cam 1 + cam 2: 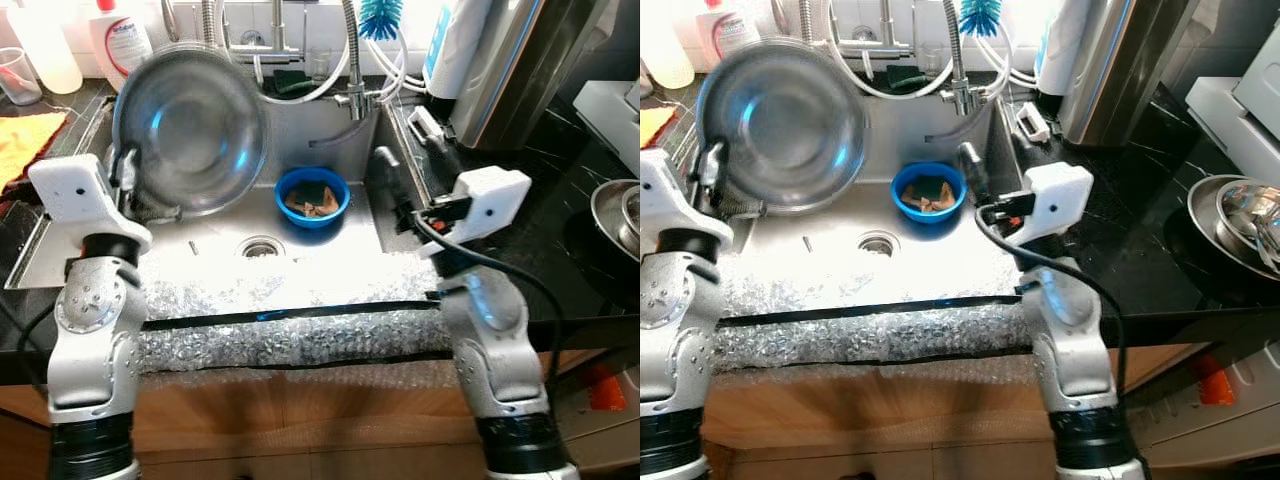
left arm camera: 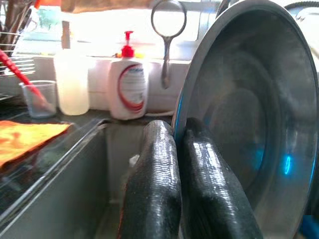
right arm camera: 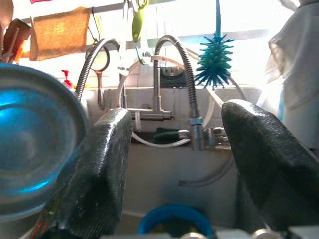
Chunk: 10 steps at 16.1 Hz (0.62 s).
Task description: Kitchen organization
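A: Where's the round stainless steel mixing bowl (image 1: 192, 128)?
B: Tilted over the steel sink (image 1: 330, 265), left side, rim clamped by left gripper (image 2: 177, 149).
A: Right gripper (image 3: 174, 164)?
B: Spread wide, empty, to the right of the small blue bowl (image 1: 312, 195).

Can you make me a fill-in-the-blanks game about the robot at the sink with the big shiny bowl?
1. The left gripper pinches the rim of the steel ____.
2. The small bowl in the sink is coloured ____.
3. The right gripper has its fingers ____.
4. The teal brush hangs above the ____.

Missing words: bowl; blue; open; faucet
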{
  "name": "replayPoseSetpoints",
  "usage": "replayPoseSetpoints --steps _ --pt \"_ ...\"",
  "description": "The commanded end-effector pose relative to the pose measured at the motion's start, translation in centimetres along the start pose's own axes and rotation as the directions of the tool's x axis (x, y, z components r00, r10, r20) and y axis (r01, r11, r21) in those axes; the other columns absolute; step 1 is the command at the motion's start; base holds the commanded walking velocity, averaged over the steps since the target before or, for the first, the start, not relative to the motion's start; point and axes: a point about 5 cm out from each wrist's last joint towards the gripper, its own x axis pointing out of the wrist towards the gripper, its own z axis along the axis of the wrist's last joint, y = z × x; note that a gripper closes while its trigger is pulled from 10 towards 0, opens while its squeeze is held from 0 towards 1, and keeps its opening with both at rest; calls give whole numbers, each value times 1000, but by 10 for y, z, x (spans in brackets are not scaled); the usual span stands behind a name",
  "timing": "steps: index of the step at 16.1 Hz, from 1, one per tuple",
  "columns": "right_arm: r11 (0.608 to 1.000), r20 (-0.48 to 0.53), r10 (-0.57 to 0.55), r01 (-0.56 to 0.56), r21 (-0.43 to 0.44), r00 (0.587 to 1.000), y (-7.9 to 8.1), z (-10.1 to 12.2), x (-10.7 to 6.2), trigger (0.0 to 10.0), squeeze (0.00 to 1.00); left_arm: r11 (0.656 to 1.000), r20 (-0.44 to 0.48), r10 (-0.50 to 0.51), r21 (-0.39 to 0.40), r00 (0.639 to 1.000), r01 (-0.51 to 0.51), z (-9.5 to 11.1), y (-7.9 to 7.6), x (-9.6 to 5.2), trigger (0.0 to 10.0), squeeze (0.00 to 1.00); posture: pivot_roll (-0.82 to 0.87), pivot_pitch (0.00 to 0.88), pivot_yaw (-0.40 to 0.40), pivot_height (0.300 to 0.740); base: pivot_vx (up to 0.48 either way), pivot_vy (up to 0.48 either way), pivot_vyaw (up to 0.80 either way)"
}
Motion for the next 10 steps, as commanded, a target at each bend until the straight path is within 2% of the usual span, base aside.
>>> replayPoseSetpoints --steps 1,5,6,10 --pt "1000 3 -14 14 -20 1000 -3 5 -4 10000 0 999 29 1 38 1000 -2 4 4 0 10000 0 55 141 -44 740 0 0 0" --pt "995 -34 -76 74 -67 997 -13 10 -20 10000 0 989 -20 13 146 1000 -10 -7 9 -1 10000 0 48 142 -48 740 0 0 0" --pt "990 -67 -114 108 -96 991 -20 7 -31 10000 0 985 -23 39 170 999 -35 -9 13 2 10000 0 45 144 -49 740 0 0 0" --pt "981 -132 -166 151 -121 977 -24 1 -52 10000 0 976 -67 93 202 993 -78 -17 21 7 10000 0 32 141 -47 740 0 0 0"
